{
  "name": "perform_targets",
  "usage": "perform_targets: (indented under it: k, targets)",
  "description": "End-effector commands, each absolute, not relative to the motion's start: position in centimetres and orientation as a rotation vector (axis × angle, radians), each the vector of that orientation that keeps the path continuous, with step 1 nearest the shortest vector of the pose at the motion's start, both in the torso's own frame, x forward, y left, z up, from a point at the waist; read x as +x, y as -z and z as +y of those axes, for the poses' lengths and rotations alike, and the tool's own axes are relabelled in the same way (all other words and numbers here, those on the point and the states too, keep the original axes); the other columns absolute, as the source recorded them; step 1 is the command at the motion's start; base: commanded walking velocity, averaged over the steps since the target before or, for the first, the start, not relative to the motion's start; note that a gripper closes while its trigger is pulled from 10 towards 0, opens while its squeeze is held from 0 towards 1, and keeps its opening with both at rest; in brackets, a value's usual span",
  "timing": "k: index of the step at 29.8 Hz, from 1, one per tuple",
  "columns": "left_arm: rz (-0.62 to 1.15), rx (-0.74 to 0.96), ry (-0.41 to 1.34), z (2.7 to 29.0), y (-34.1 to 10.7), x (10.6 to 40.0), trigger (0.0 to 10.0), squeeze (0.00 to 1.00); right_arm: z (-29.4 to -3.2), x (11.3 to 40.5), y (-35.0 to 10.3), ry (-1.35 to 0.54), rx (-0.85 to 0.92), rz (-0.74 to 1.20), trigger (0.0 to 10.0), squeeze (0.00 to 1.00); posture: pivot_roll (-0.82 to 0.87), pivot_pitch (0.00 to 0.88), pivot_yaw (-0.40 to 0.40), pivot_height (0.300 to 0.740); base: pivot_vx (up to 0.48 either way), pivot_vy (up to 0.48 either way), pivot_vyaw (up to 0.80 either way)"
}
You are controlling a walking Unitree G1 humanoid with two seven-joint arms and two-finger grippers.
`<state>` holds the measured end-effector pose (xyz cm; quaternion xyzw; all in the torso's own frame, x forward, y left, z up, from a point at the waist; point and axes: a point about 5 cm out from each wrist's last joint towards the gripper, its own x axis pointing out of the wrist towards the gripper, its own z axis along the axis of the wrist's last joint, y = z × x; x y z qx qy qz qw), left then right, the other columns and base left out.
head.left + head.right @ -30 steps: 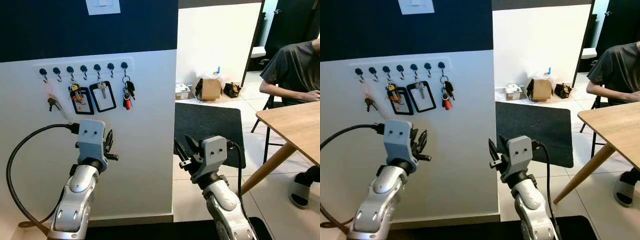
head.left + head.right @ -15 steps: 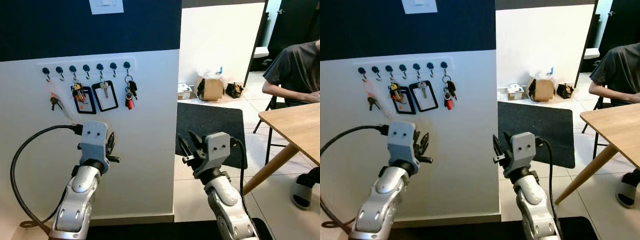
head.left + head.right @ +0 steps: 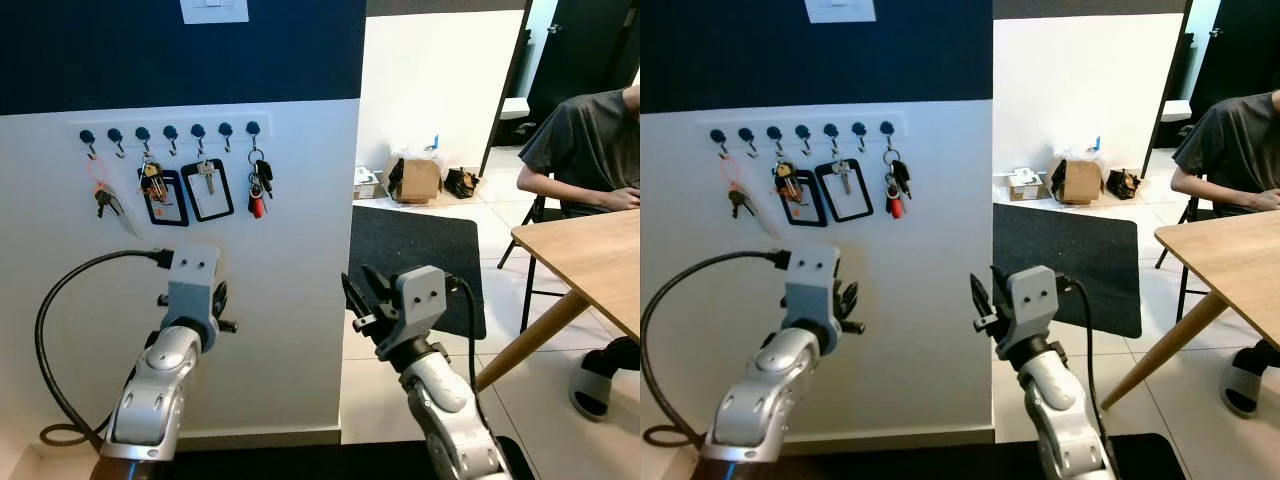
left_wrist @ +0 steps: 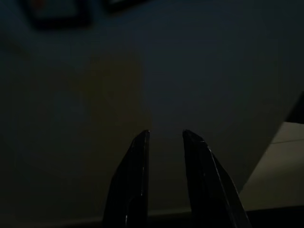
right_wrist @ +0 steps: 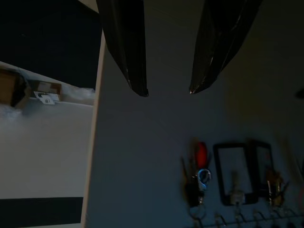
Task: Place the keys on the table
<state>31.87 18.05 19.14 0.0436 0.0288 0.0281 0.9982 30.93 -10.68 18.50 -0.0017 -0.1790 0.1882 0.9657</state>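
Observation:
Several sets of keys hang from a row of hooks on the white wall. A bunch with a red fob hangs on the rightmost hook and also appears in the right wrist view. Two black card holders and keys on an orange loop hang further left. My left gripper is raised below the hooks, close to the wall, open and empty. My right gripper is up by the wall's corner, open and empty.
A wooden table stands at the right with a person seated behind it. A dark mat lies on the tiled floor past the wall corner. A cardboard box and small items sit further back. A black cable loops from my left arm.
The whole view has swayed slightly. Both grippers stay raised in front of the wall and remain open. The right gripper has drifted a little left, towards the wall corner.

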Motion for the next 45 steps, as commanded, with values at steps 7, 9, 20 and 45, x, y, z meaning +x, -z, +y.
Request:
perform_targets:
  k: [7, 9, 20, 45]
  targets:
    - [-0.133, 0.15, -0.068, 17.7, -22.8, 32.2, 10.0, 0.0, -10.9, 31.5, -19.0, -0.337, 0.003, -0.379, 10.0, 0.0, 0.07, 0.051, 0.094, 0.74, 0.0, 0.0, 0.0]
    - [-0.14, 0.108, 0.005, 17.2, -23.0, 32.3, 10.0, 0.0, -10.7, 31.4, -19.0, -0.329, 0.02, -0.378, 10.0, 0.0, 0.08, 0.06, 0.08, 0.74, 0.0, 0.0, 0.0]
    - [-0.213, 0.128, -0.079, 17.6, -23.7, 31.7, 10.0, 0.0, -8.7, 32.3, -19.4, -0.447, 0.037, -0.368, 10.0, 0.0, 0.12, 0.027, -0.006, 0.74, 0.0, 0.0, 0.0]
    - [-0.23, 0.205, -0.094, 18.2, -23.4, 33.1, 10.0, 0.0, -13.7, 32.6, -18.9, -0.242, 0.0, -0.374, 10.0, 0.0, 0.07, 0.042, 0.064, 0.74, 0.0, 0.0, 0.0]
